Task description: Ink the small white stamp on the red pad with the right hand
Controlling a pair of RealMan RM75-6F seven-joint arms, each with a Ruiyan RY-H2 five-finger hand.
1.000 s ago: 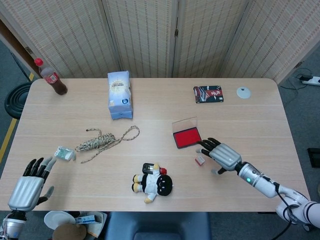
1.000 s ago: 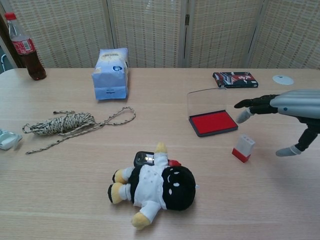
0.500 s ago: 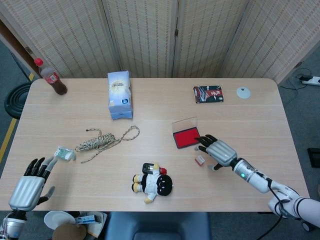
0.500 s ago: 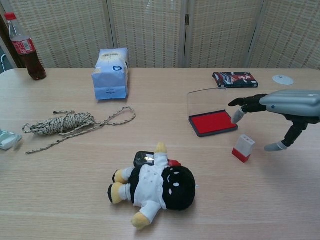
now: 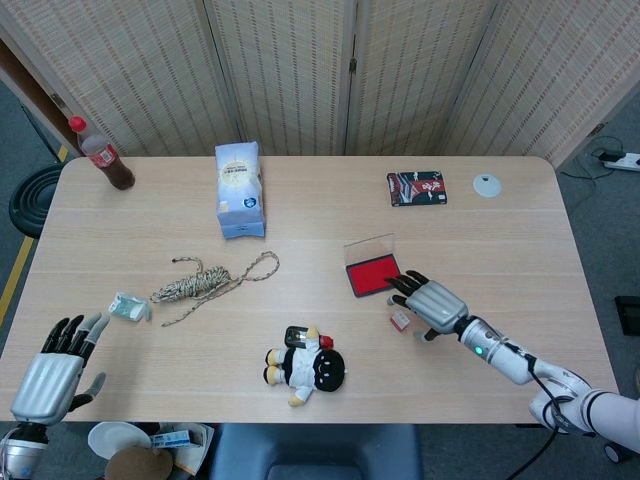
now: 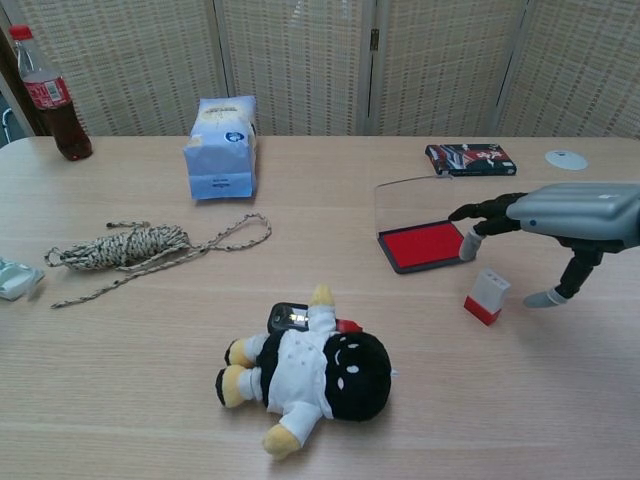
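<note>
Right hand spread and empty, hovering just above the small white stamp. Probably light, rigid, easily tipped; best pinched on the white sides, red base down.

The right hand hovered with fingers spread over the small white stamp, beside the red pad.

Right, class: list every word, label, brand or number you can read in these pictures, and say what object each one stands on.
No text can be read for certain.
Bottle: red label, lettering too blurred to read.
Blue-and-white packet: round emblem and print, too small to read.
Dark box: red and white printed cover, illegible.
Small wrapper at the table's left edge: illegible.
Phone beside the plush toy: screen too small.
</note>
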